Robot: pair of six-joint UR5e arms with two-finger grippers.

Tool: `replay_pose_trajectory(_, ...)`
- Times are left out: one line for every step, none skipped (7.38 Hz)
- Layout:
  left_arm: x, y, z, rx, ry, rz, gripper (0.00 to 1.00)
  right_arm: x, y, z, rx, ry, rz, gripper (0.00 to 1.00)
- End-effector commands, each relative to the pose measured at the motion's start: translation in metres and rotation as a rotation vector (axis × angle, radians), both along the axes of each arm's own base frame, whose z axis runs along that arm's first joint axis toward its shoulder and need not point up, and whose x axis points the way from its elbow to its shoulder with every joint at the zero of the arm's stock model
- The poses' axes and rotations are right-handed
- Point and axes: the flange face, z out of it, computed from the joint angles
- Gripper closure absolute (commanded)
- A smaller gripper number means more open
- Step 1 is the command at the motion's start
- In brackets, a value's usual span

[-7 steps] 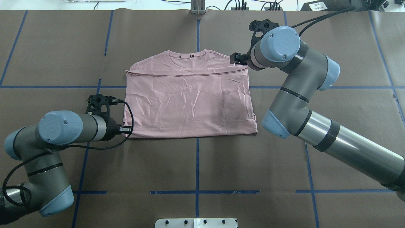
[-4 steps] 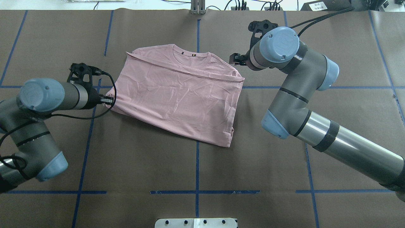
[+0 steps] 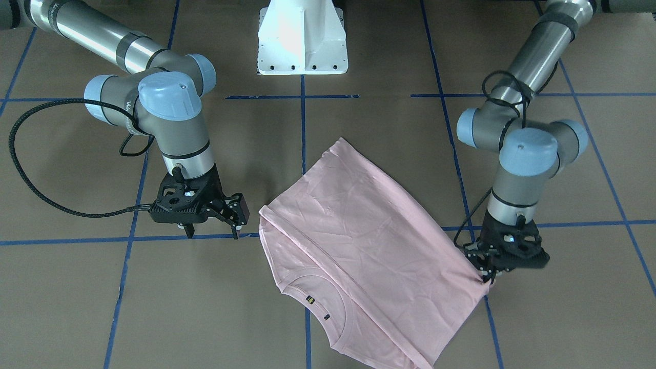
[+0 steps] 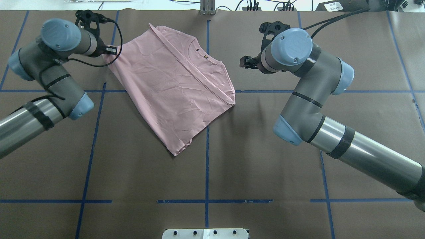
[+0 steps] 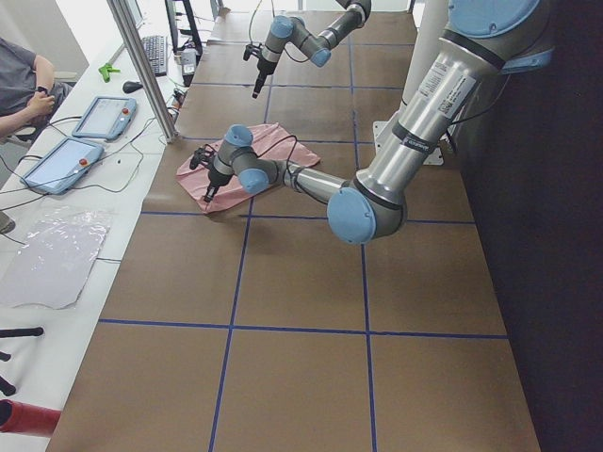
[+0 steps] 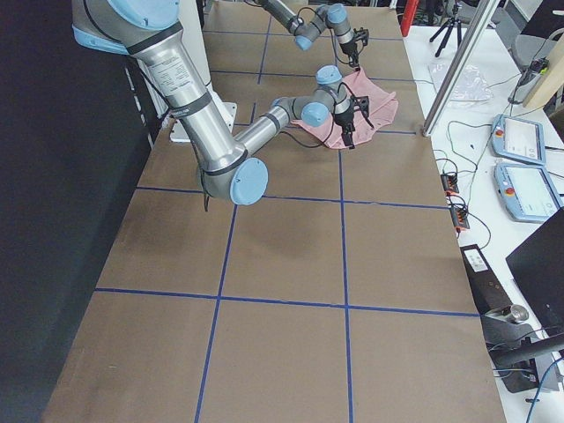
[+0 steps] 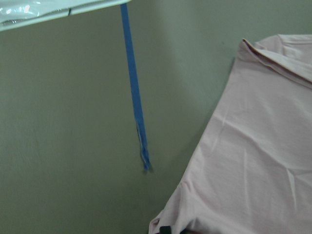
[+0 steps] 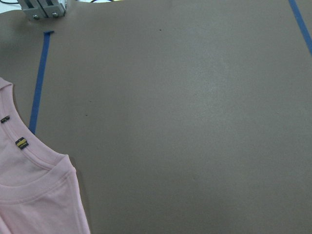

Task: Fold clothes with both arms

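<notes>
The clothes are one pale pink T-shirt, folded, lying flat and turned diagonally, collar toward the table's far edge. My left gripper is shut on the shirt's far-left corner, low over the table. The front-facing view shows the same grip at the cloth's right tip. My right gripper stands open, a short way right of the collar, touching nothing. It also shows in the front-facing view, left of the shirt. The left wrist view shows pink cloth; the right wrist view shows the ribbed collar.
Brown paper with blue tape lines covers the table. The white pedestal base is on the robot's side. A metal post stands at the far edge. Beyond it are tablets, a plastic bag and a seated person.
My left gripper has swept from the near left to the far left, dragging its corner and swinging the shirt diagonal. The shirt's shoulder has pulled away from the right gripper, which barely moved.
</notes>
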Motion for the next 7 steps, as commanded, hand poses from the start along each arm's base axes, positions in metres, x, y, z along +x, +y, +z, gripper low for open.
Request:
replay_pose_trajectory(0.009,-0.052,-0.015,0.024,0.015,-0.028,1.00,0.000,0.000,-0.002,0.003,-0.003,0.000,0.00)
replay_pose_trajectory(0.005,-0.047,0.002,0.014,0.002,-0.024,0.49,-0.001,0.000,-0.004,0.001,-0.006,0.003,0.00)
replay_pose_trajectory(-0.007,-0.036,0.020,0.063,-0.025,0.014,0.00,-0.004,-0.002,-0.011,-0.005,-0.015,0.012,0.01)
replay_pose_trajectory(-0.032,-0.041,0.020,0.089,-0.017,0.081,0.00,-0.018,-0.013,-0.026,-0.042,-0.040,0.046,0.07)
replay_pose_trajectory(-0.043,-0.036,0.028,0.087,0.007,0.137,0.00,-0.057,-0.028,-0.046,-0.103,-0.054,0.075,0.14)
replay_pose_trajectory(-0.047,-0.030,0.025,0.099,0.018,0.134,0.00,-0.092,-0.035,-0.074,-0.133,-0.059,0.077,0.20)
replay_pose_trajectory(-0.048,-0.029,0.021,0.106,0.023,0.131,0.00,-0.116,-0.028,-0.087,-0.148,-0.058,0.063,0.25)
